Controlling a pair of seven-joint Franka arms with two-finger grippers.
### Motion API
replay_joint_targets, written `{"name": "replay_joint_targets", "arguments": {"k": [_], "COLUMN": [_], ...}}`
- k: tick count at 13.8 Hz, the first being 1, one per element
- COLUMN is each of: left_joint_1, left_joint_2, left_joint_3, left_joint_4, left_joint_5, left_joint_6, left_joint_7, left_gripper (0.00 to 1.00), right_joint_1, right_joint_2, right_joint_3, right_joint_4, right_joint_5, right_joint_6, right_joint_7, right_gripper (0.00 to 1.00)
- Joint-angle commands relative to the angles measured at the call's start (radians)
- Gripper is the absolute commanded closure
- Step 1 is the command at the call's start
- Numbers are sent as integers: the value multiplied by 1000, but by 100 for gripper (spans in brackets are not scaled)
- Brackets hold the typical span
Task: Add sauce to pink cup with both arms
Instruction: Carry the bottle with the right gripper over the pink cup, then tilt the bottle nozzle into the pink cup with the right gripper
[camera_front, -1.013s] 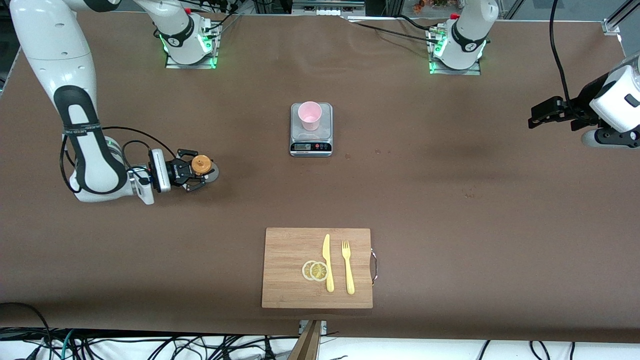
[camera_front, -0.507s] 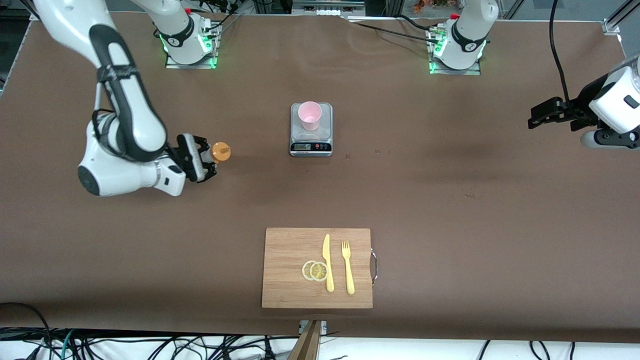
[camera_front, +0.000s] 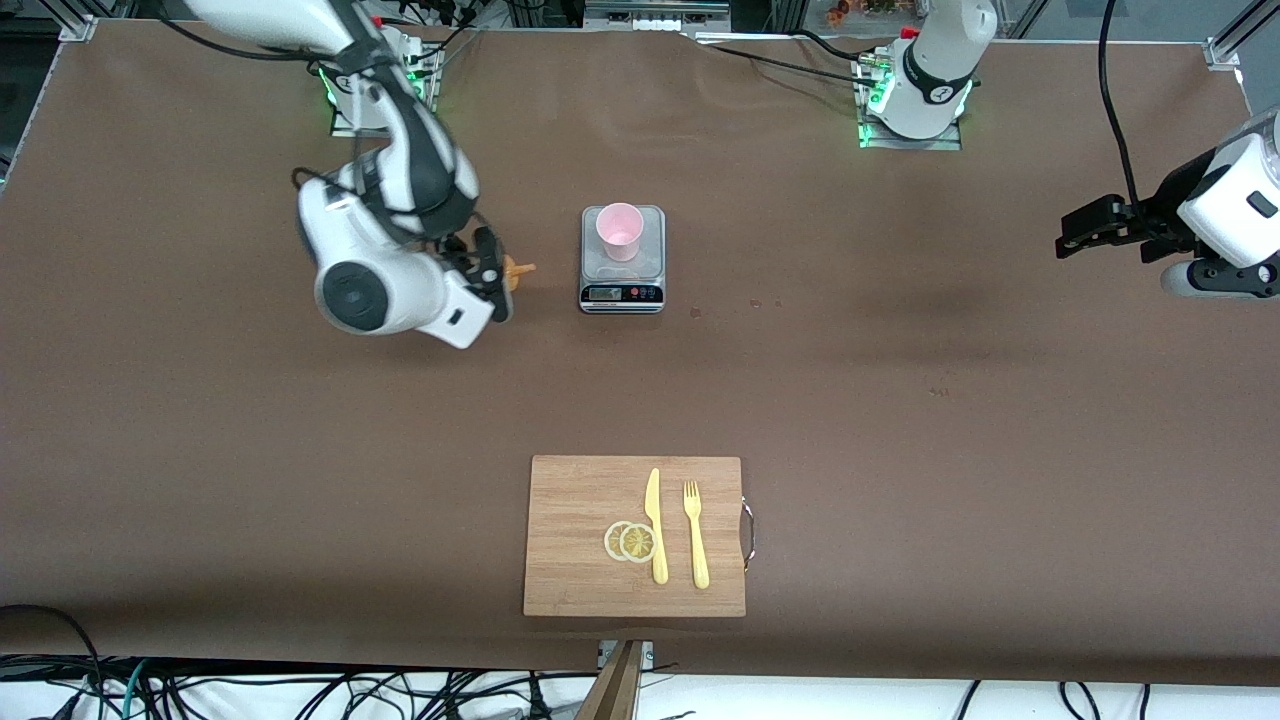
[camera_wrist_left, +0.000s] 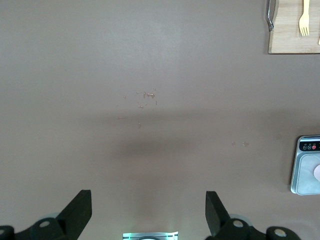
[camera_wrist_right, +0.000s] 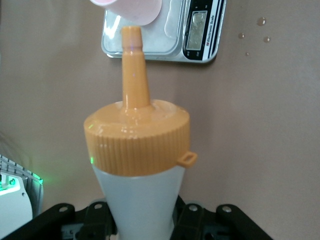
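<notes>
At the middle of the table, toward the robots' bases: one small scale (camera_front: 622, 260) with a steel plate and a display strip on its camera-facing edge; on the plate stands the pink cup (camera_front: 619, 231), upright, rim up. Beside the scale, toward the right arm's end of the table and up in the air: the right gripper (camera_front: 490, 275), clamped on the sauce (camera_wrist_right: 141, 170), a whitish squeeze bottle with an orange cap, tipped sideways so its nozzle points at the scale; nozzle tip short of the cup, not touching it. In the right wrist view the nozzle lines up with the cup's lower part. At the left arm's end of the table: the left gripper (camera_front: 1085, 228), fingers (camera_wrist_left: 77, 210) spread wide, holding nothing, waiting over bare tabletop. Nearer the front camera than the scale: one wooden cutting board (camera_front: 580, 500) bearing a yellow knife (camera_front: 655, 525), a yellow fork (camera_front: 695, 535) and two lemon slices (camera_front: 630, 541) touching the knife.
</notes>
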Motion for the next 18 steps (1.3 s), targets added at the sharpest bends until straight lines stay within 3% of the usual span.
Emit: {"name": "replay_joint_targets", "arguments": {"k": [1, 4, 9, 14, 18], "left_joint_1": [-4, -4, -3, -4, -3], "left_joint_2": [11, 12, 11, 11, 12], "left_joint_3": [1, 1, 0, 0, 0], "left_joint_4": [26, 26, 26, 26, 26], "left_joint_5": [21, 21, 19, 19, 19], "left_joint_6": [-14, -15, -14, -14, -14], "left_joint_7": [10, 10, 10, 10, 9], "left_gripper": [0, 0, 0, 0, 0], "right_joint_1": [63, 154, 224, 229, 243], "right_joint_2": [-19, -11, 1, 38, 67], "right_joint_3": [31, 34, 38, 93, 103], "right_joint_4": [10, 6, 2, 10, 44], "right_joint_5": [-88, -180, -261, -338, -368], "right_joint_6": [-9, -12, -52, -58, -69], "right_joint_7": [156, 292, 431, 518, 537], "right_gripper": [96, 96, 96, 96, 96]}}
